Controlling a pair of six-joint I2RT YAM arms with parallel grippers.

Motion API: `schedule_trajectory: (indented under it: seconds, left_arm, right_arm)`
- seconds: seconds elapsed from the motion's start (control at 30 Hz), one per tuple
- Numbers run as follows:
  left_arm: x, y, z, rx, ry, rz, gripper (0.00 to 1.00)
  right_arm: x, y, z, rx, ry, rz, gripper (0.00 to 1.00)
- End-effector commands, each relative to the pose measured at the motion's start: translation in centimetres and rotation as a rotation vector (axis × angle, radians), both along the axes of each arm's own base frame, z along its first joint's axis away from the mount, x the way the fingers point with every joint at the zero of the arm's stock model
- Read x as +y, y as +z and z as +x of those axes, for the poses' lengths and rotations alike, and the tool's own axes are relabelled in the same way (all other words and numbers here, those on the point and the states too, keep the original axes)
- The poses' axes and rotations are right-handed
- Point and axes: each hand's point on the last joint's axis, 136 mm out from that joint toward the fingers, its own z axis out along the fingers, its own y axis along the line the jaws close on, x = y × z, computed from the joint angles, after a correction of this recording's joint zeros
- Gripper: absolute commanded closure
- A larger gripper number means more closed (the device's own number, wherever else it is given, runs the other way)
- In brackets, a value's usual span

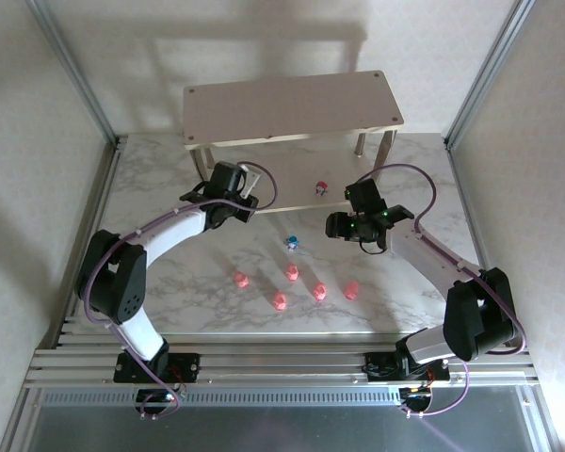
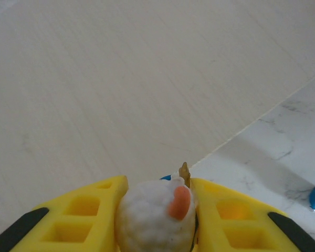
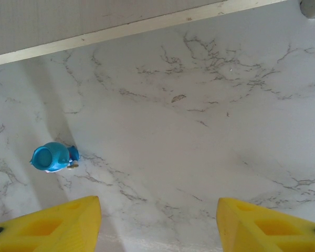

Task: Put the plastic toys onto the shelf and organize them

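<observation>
Left tool [image 2: 157,207] holds a whitish toy [image 2: 147,223] over the shelf [image 1: 292,108]; right tool [image 3: 157,215] is wide, empty; six toys [image 1: 292,273] wait on the desk [image 1: 198,306].

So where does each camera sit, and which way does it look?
Top external: high behind the robot, looking down on the table, the shelf, the whole left arm and right arm.
Left wrist: on the left arm, looking along the left gripper, shut on a whitish toy, at the shelf.
Right wrist: on the right arm, looking down at the table between the open right gripper's fingers.
Shared: all three show the blue toy.
</observation>
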Motion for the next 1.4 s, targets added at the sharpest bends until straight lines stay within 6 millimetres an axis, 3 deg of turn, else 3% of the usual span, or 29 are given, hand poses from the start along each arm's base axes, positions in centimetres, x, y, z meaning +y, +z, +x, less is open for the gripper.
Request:
schedule_trajectory:
  seconds: [0.0,0.2,0.47,0.93,1.37]
  left_arm:
    - [0.2,1.7,1.5,-0.080,-0.010,0.024,0.79]
    - [-0.4,1.7,2.1,-0.111,-0.029,0.015,0.79]
    - [-1.3,-0.2,2.1,-0.072,-0.092,0.014,0.79]
    - [-1.1,-2.3,2.9,-0.052,-0.094,0.038,0.79]
    - [-0.7,-3.1,3.5,-0.032,-0.090,0.032,0.79]
  right_arm:
    - [0.3,1.9,0.7,-0.040,0.000,0.032,0.39]
    - [0.5,2.2,1.0,-0.049,0.000,0.039,0.39]
    - [0.6,2.2,1.1,-0.051,-0.003,0.046,0.39]
    - [0.8,2.2,1.4,-0.056,-0.006,0.052,0.39]
    - [0.9,1.7,1.6,-0.047,-0.006,0.052,0.39]
